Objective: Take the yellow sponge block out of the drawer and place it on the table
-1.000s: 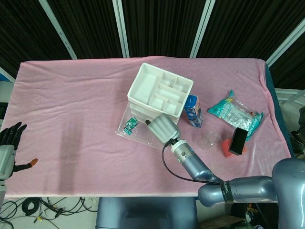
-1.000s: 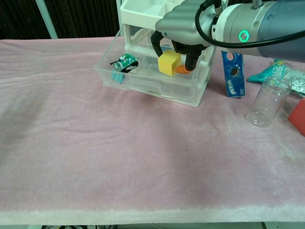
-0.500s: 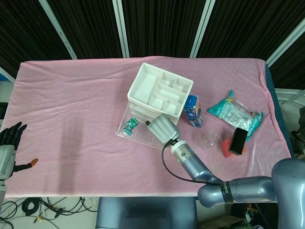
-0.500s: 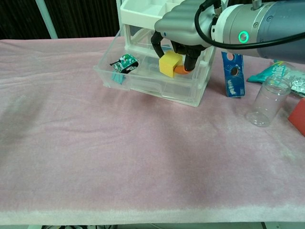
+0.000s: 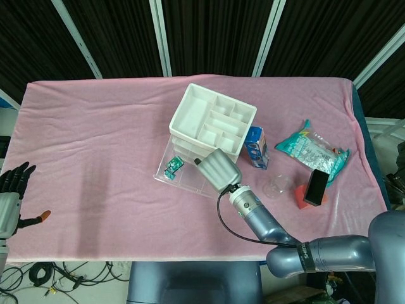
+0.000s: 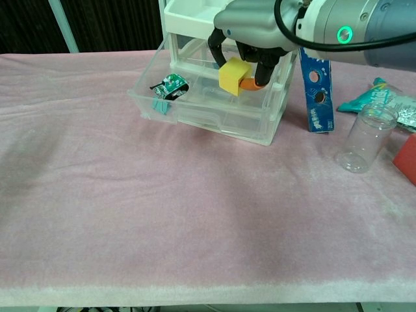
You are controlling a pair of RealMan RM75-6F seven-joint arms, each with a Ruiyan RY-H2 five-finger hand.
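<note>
The yellow sponge block [image 6: 234, 75] hangs above the open clear drawer [image 6: 201, 114], pinched between the fingers of my right hand [image 6: 250, 32]. In the head view the right hand [image 5: 219, 170] covers the drawer's right half and hides the block. The drawer [image 5: 180, 177] juts out from the bottom of a white organizer [image 5: 212, 125]. My left hand [image 5: 12, 196] hangs at the far left edge, off the table, fingers spread and holding nothing.
A small green packet [image 6: 169, 86] lies in the drawer's left end. A blue snack box [image 6: 316, 91] stands right of the organizer. A clear plastic jar [image 6: 365, 138], a teal bag [image 5: 311, 149] and a red block with a black box [image 5: 313, 189] are further right.
My right hand has lifted the yellow block up out of the drawer; it now hangs above the drawer's rim. The left hand has not moved.
</note>
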